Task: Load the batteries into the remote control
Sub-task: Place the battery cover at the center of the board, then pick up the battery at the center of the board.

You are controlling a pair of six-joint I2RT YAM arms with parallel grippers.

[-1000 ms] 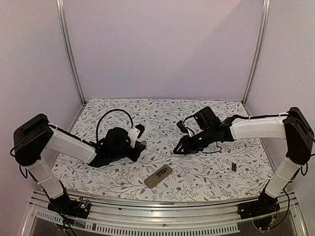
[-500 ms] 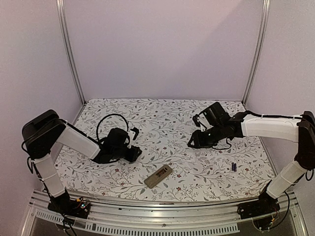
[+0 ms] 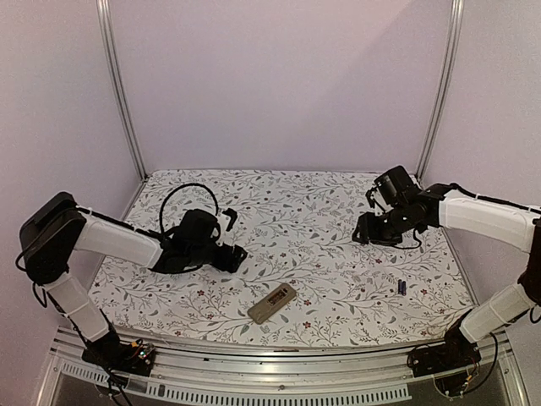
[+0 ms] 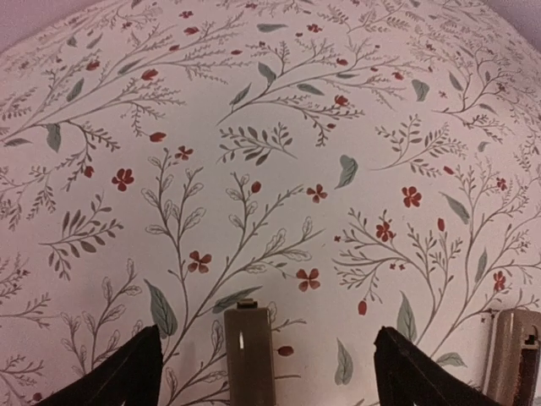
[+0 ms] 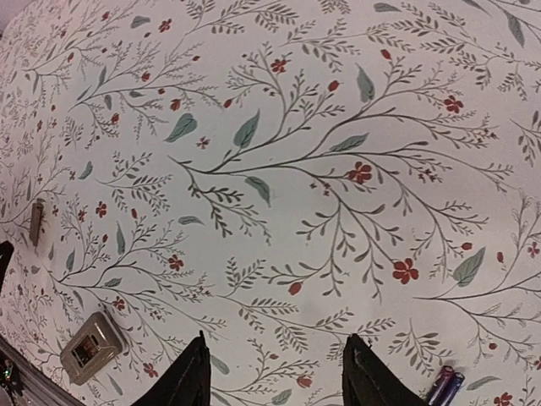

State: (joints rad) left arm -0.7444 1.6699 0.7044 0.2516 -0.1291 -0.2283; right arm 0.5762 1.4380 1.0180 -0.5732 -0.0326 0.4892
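Remote control (image 3: pixel 272 303): lies flat on the floral cloth (image 3: pixel 296 203) close to the front edge, between the two arm bases. It sits diagonally, tan back up, with the dark recess exposed.
Batteries (image 3: pixel 401 288): two dark bluish cells lie side by side on the cloth, right of the remote control and well apart from it. Neither arm touches them.
Left gripper (image 3: pixel 235 255): low over the cloth, left of centre and just beyond the remote control. Its fingers are spread wide and grasp nothing.
Tan panel (image 4: pixel 249 355): a small flat piece on the cloth, seen from the left wrist between the spread fingers and touching neither. It appears to be the battery cover. The top view does not resolve it.
Right gripper (image 3: pixel 363 235): farther back on the right side, angled down toward the cloth, well apart from the batteries. Its fingers are parted and empty.
Cloth, far half: bare floral pattern up to the back wall.
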